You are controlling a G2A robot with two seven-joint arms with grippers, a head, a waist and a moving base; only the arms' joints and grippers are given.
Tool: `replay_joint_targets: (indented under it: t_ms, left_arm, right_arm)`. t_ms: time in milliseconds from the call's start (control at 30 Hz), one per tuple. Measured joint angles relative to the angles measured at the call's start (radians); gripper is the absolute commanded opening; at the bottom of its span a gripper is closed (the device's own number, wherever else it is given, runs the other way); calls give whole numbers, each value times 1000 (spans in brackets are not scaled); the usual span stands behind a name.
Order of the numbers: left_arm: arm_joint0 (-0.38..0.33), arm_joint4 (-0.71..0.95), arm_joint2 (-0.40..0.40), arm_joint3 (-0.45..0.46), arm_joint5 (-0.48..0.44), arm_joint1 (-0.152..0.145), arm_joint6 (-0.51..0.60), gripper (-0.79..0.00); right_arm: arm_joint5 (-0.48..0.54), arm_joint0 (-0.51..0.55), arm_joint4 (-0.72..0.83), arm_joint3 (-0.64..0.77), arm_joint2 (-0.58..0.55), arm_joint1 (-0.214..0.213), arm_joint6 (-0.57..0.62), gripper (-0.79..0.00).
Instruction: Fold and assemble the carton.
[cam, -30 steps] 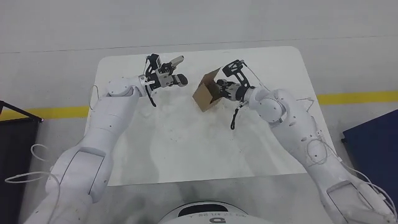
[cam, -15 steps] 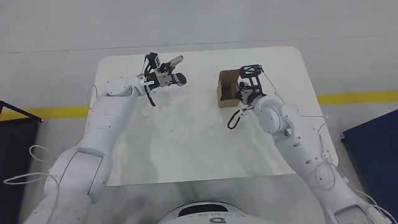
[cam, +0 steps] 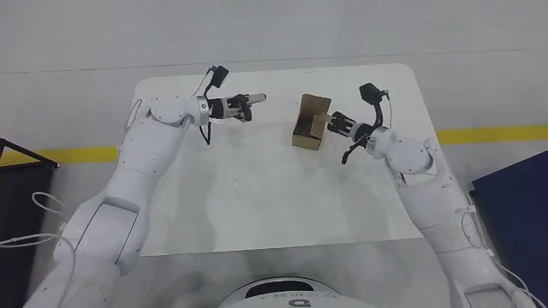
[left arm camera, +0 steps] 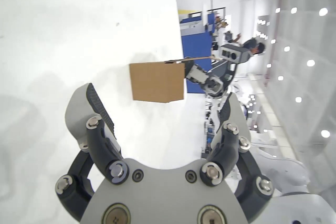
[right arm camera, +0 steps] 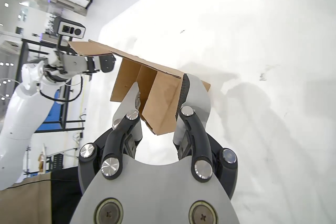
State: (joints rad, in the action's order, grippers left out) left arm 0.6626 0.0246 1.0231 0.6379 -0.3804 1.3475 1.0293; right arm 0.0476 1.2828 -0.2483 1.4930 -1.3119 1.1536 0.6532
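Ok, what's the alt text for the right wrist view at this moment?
The right gripper is part open around one wall of an open brown carton, with the white table behind it. On the far side of the carton, the left gripper faces it.

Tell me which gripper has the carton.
The right gripper, jaws part open around a wall of the carton; the left gripper is open and apart from it.
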Motion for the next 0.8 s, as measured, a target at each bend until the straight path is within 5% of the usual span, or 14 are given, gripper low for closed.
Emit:
replay_joint_targets:
  t_ms: [267,467,800]
  left_arm:
    - [-53,-64,-98,25,24,39,35,-40]
    - [-119,-58,-186,-54,32,94,53,-212]
    - [-207,-66,-290,-191,41,185,66,-311]
  right_arm:
    - [87,9,151,-46,-32,-2,55,-443]
    - [129,16,201,-87,-33,-1,30,-379]
    - [151,8,217,-137,-19,0,24,-345]
